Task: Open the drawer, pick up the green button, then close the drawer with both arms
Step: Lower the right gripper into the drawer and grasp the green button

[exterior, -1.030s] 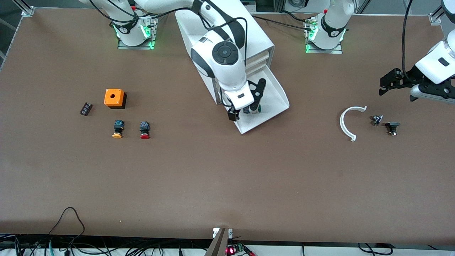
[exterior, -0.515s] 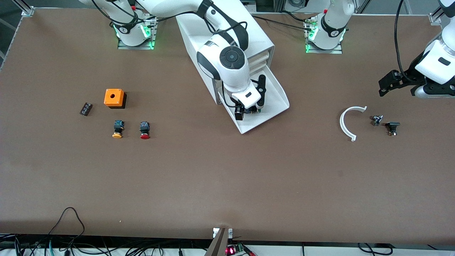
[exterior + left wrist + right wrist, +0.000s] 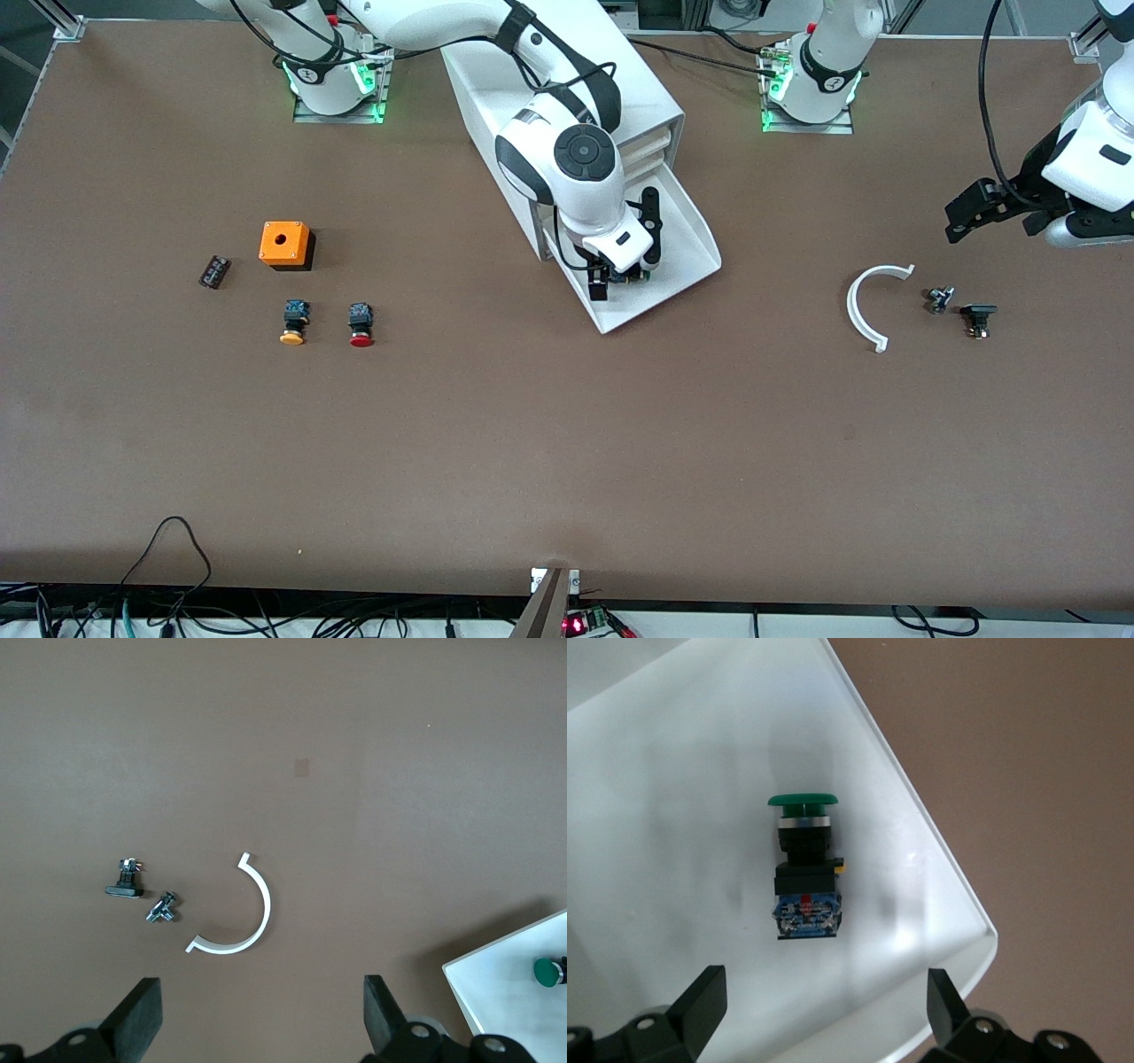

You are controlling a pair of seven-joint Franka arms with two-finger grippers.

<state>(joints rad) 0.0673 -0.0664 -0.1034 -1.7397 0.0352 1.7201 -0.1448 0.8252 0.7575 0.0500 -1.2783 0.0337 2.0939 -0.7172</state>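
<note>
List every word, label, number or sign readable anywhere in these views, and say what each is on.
None can be read.
Arm bases: each has a small dark round mark, too small to read.
Green button: red and yellow marks on its body, no legible characters.
Orange box: only a plain hole.

From the front, the right arm's wrist covers most of the button [image 3: 636, 276] in the open drawer [image 3: 682, 257], so only a sliver of green and blue peeks out beside the right gripper [image 3: 625, 266]. The left arm is cut off at the picture's edge past the left gripper [image 3: 966, 217], well clear of the drawer toward the left arm's end of the table. The two small dark parts [image 3: 961, 306] beside the white curved piece [image 3: 864, 310] are too small to identify.
</note>
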